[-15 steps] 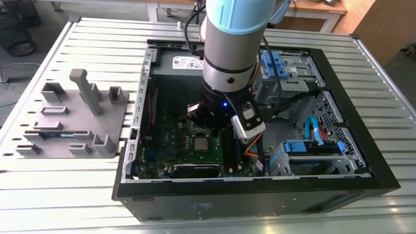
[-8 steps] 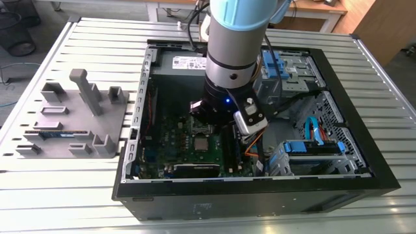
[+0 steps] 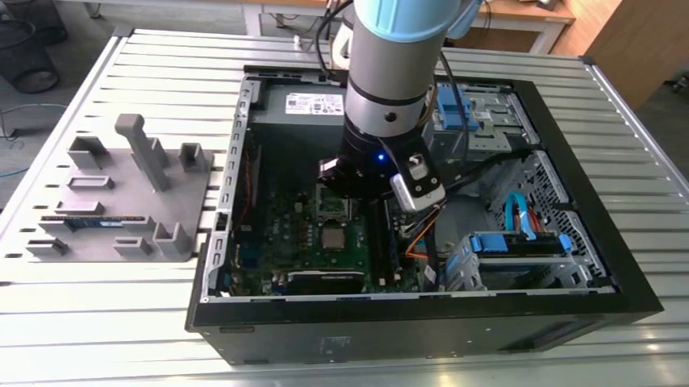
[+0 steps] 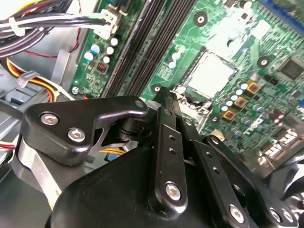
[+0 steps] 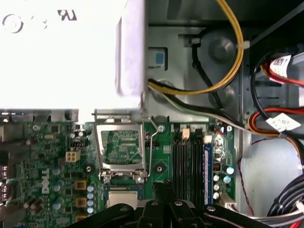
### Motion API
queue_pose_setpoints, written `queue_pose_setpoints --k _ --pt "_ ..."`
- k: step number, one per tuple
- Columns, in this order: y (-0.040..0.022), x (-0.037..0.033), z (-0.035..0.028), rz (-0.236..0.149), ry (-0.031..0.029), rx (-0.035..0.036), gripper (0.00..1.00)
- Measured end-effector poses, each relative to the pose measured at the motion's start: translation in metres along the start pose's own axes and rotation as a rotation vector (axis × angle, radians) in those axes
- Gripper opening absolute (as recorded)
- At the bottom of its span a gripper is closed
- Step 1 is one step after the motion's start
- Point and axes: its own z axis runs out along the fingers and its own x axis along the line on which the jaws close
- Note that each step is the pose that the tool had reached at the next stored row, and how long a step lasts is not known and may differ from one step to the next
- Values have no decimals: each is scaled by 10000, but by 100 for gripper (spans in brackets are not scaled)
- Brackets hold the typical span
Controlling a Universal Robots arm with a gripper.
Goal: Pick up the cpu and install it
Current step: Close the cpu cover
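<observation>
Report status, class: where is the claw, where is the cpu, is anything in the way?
Black claw shut, empty, over the green motherboard. Small flat silver-grey square cpu lies on that board. Silver hinged metal frame beside it stands open; cpu uncovered.

**Grey arm, black gripper**

We see our arm as a silver-grey tube with a pale blue cap well above the gripper. Just above the gripper sits a black collar with a small blue light, and beside it a silver-and-black camera. The gripper's black links carry silver screws.
</observation>
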Motion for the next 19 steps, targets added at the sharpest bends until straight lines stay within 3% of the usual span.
queue_pose_setpoints --k 6,19 --pt "50 -17 12 -193 3 -6 11" --pt "50 -18 51 -1780 25 -27 11"
